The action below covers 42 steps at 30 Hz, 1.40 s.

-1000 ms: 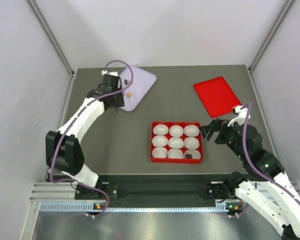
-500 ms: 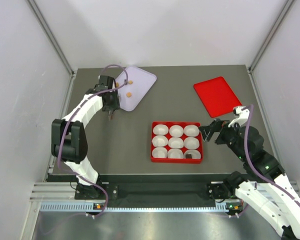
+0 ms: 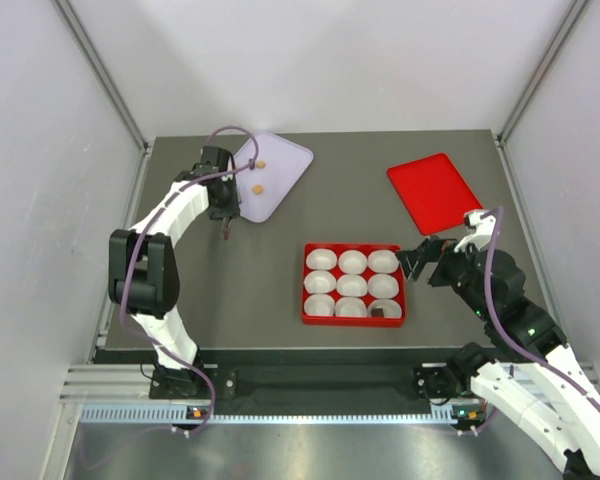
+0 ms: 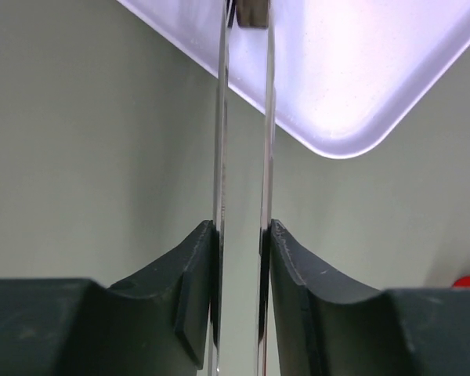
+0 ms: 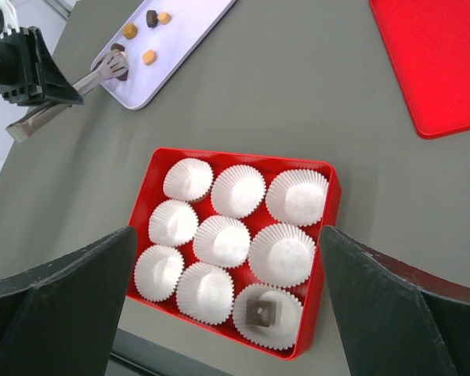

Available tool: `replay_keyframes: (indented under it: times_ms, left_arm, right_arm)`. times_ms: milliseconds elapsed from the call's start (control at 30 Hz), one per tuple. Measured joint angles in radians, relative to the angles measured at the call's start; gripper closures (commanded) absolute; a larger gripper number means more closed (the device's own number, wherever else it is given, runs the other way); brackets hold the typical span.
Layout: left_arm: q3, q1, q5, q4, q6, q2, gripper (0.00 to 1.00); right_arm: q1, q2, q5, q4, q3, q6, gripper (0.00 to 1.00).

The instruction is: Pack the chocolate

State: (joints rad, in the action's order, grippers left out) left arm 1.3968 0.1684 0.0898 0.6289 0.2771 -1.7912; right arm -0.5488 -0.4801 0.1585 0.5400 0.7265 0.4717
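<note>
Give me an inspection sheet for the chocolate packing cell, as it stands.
Surface: dark grey table, no spills seen.
Job's things: red box of nine white cups, one dark chocolate in a corner one; loose chocolates on lavender tray; red lid lies apart.
Clutter: nothing seen.
Hands: left hand shut on tongs, which pinch a dark piece at the tray; right hand open, empty, near box.
Cables: purple cables along both arms, clear of the box.
Surroundings: white walls, metal rail at near edge.

Bare counter (image 3: 350, 190) lies open between the lavender tray (image 3: 285, 165), the red lid (image 3: 435, 192) and the red box (image 3: 354, 322). The left arm (image 3: 170, 215) and its tongs (image 5: 94, 78) block the tray's left edge. The right end effector (image 3: 423, 262) crowds the box's right side.
</note>
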Motion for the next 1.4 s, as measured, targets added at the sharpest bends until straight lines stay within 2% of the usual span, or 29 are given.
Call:
replay_keyframes:
  times_ms: [267, 467, 600, 767, 867, 1133, 1400]
  left_arm:
    - [0.006, 0.011, -0.045, 0.071, -0.003, 0.076, 0.73]
    - [0.006, 0.070, -0.064, 0.120, -0.006, 0.191, 0.76]
    - [-0.036, 0.175, -0.105, 0.117, 0.015, 0.292, 0.76]
    - [-0.111, 0.478, -0.138, 0.108, 0.053, 0.377, 0.76]
    - [-0.134, 0.608, -0.164, 0.105, 0.074, 0.381, 0.76]
    - [-0.222, 0.752, -0.200, 0.103, 0.095, 0.433, 0.74]
    - [-0.289, 0.808, -0.264, 0.103, 0.090, 0.443, 0.74]
  right_arm:
    - [0.000, -0.001, 0.000, -0.001, 0.000, 0.003, 0.00]
    - [0.000, -0.005, 0.001, -0.001, 0.000, 0.004, 0.00]
    - [0.000, -0.007, 0.002, -0.001, 0.000, 0.006, 0.00]
    - [0.000, -0.007, 0.010, 0.000, 0.000, 0.010, 0.00]
    - [0.000, -0.007, 0.014, 0.003, 0.000, 0.010, 0.00]
    - [0.000, -0.013, 0.026, 0.008, 0.000, 0.010, 0.00]
    - [0.000, -0.043, 0.027, 0.008, 0.000, 0.010, 0.00]
